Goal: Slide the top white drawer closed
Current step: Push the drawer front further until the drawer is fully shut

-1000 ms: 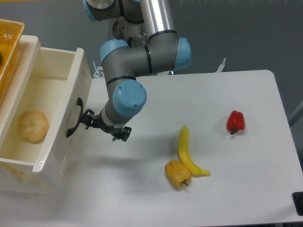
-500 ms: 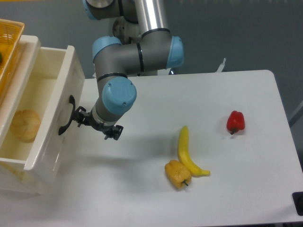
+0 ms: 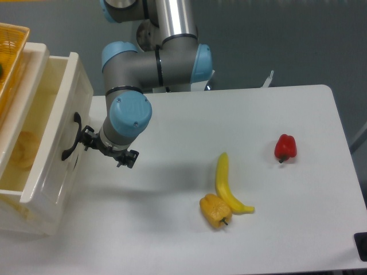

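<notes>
End effector (image 3: pixel 106 150) presses against the black handle (image 3: pixel 71 137) of the top white drawer (image 3: pixel 54 132), which lies directly to its left at the tabletop (image 3: pixel 246 172) edge; its fingers are open. Since the earlier frames the drawer has slid further in, though it remains partly open.

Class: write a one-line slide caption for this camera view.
Gripper at the top drawer's black handle, drawer partly open.
</notes>
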`<action>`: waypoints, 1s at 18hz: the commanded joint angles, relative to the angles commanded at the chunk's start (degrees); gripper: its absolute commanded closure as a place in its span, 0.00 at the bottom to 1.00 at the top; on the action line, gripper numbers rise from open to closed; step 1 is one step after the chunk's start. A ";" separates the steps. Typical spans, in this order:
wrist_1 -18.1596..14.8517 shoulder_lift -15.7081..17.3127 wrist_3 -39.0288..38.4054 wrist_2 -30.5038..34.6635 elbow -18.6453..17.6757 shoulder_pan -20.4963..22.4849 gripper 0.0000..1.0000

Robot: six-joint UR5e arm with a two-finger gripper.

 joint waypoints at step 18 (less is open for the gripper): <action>0.18 0.00 0.00 -0.87 0.88 -3.08 0.00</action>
